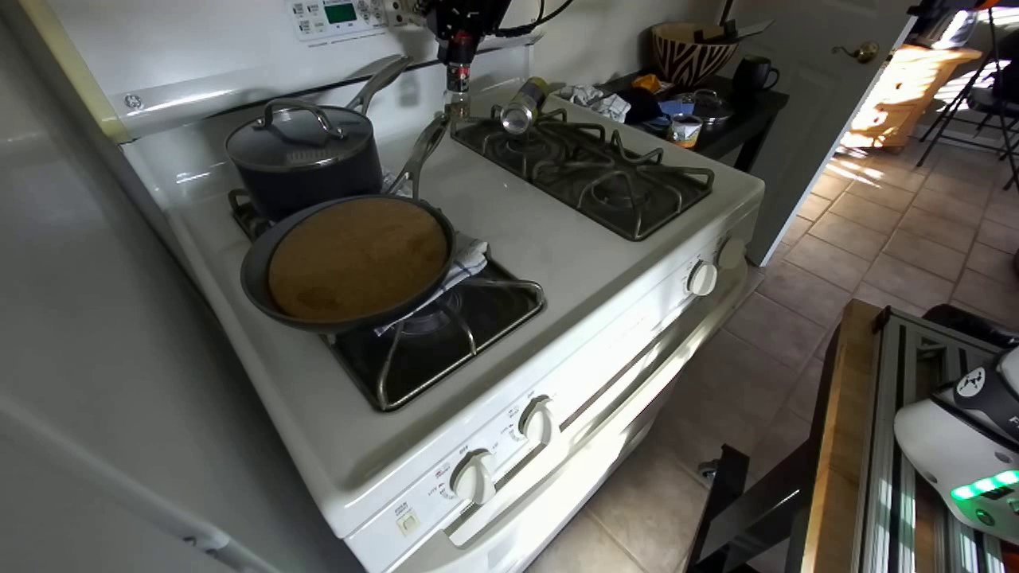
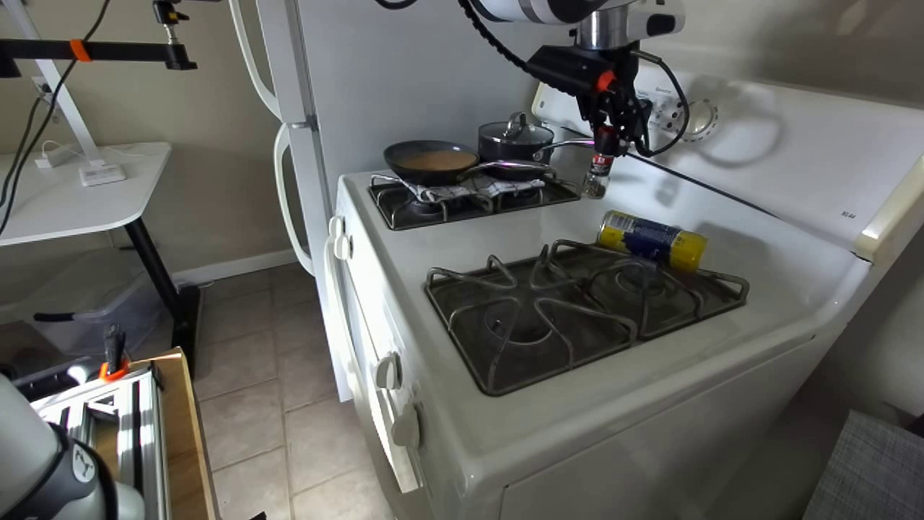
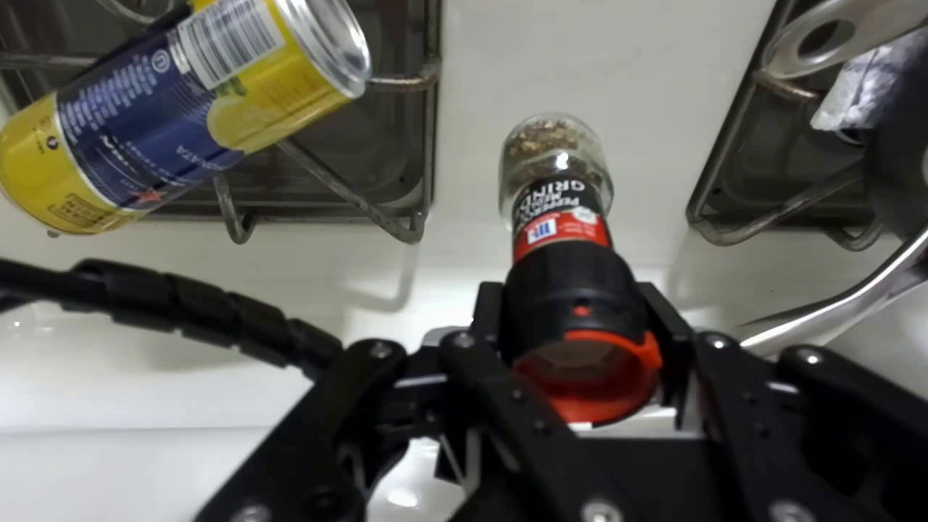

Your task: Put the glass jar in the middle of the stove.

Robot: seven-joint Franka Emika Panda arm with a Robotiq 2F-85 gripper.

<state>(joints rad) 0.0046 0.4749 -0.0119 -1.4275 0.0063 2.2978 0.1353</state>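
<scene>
The glass jar [image 3: 557, 170] is a clear pepper grinder with a black and red label, a black cap and a red inner ring. It also shows in both exterior views [image 1: 457, 103] [image 2: 598, 177]. My gripper [image 3: 573, 308] is shut on its cap, one finger on each side. In the exterior views the gripper [image 1: 460, 54] [image 2: 608, 133] holds the jar nearly upright, base down. The jar is over the back part of the white strip between the two burner grates of the stove [image 1: 509, 215] [image 2: 462, 242]. Its base does not touch the surface.
A yellow and blue can [image 1: 521, 107] [image 2: 650, 240] [image 3: 174, 109] lies on a grate beside the jar. A frying pan [image 1: 259, 267] and a dark lidded pot [image 1: 310, 171] stand on the opposite grate, on a cloth. Their handles [image 1: 418, 155] reach toward the jar. The back panel [image 2: 808, 159] rises close behind.
</scene>
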